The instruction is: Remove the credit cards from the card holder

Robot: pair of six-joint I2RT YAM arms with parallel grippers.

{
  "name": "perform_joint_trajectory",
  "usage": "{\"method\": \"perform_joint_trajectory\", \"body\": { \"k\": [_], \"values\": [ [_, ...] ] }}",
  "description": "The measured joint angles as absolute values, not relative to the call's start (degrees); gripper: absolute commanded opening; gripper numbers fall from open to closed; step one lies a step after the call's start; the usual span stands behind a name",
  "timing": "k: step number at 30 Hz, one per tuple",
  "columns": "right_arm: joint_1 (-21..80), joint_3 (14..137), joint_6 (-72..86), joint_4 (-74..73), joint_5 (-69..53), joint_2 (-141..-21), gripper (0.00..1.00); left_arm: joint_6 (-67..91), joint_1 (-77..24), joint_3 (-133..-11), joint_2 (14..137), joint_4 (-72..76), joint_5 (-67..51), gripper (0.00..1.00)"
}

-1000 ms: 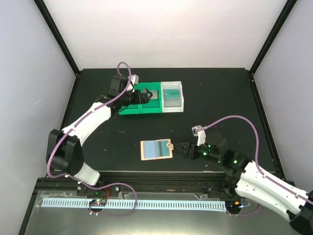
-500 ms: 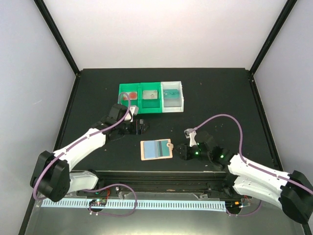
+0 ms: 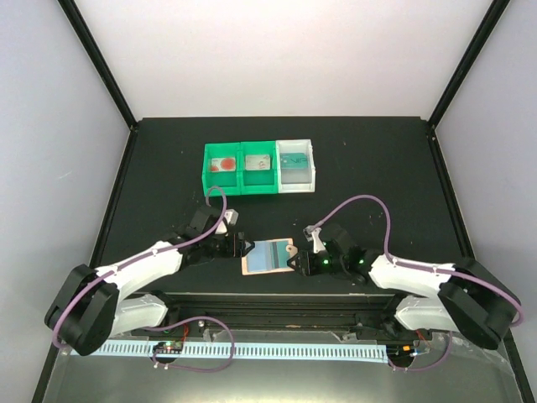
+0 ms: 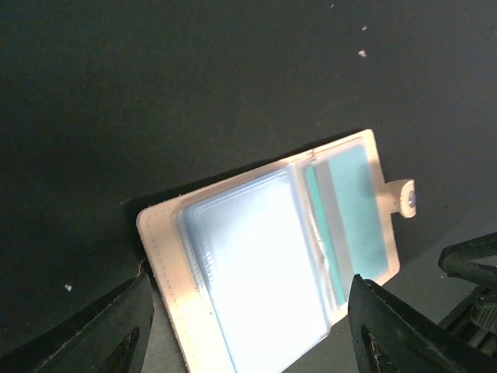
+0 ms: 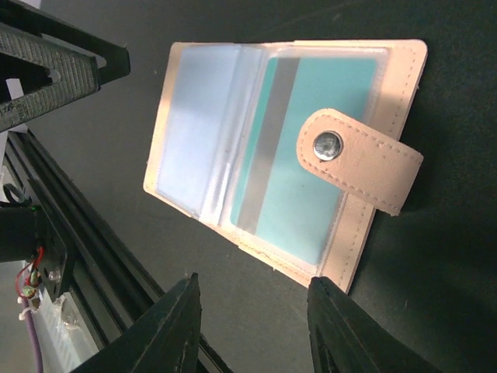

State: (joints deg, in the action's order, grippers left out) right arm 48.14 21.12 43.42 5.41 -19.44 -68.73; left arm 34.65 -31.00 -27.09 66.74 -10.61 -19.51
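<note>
The tan card holder (image 3: 268, 256) lies open on the black table near the front edge. A teal credit card (image 5: 311, 186) with a grey stripe sits in its clear sleeve, under the snap tab (image 5: 359, 168). The same card shows in the left wrist view (image 4: 351, 214); the holder's (image 4: 264, 264) other sleeves glare white. My left gripper (image 3: 242, 247) is open at the holder's left end, its jaws (image 4: 250, 280) astride that end. My right gripper (image 3: 294, 263) is open at the tab end, with its fingers (image 5: 255, 278) just short of the holder (image 5: 194, 116).
A green bin (image 3: 240, 186) and a white bin (image 3: 295, 184) stand side by side at the back. They hold a white-and-red card (image 3: 223, 164), a grey card (image 3: 258, 162) and a teal card (image 3: 294, 159). A black rail (image 3: 277, 302) runs along the table's front edge.
My left gripper has come back from the green bin to the holder's left end. My right gripper has moved left up to the holder's tab end. The holder has not moved.
</note>
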Motion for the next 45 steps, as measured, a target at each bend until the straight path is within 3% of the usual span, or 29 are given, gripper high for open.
{"method": "perform_joint_trajectory", "body": {
  "k": [18,27,45],
  "values": [
    [48.8,23.6,43.4,10.3,-19.3,-80.3,0.42,38.5,-33.5,-20.0,67.9,-0.8,-19.9,0.65],
    [48.8,23.7,43.4,11.3,-16.2,-81.1,0.42,40.2,-35.3,-18.9,70.3,4.3,-21.1,0.61],
    [48.9,24.0,45.5,14.2,-14.2,-82.6,0.45,41.6,-36.0,-18.6,71.9,7.4,-21.0,0.60]
  ]
}}
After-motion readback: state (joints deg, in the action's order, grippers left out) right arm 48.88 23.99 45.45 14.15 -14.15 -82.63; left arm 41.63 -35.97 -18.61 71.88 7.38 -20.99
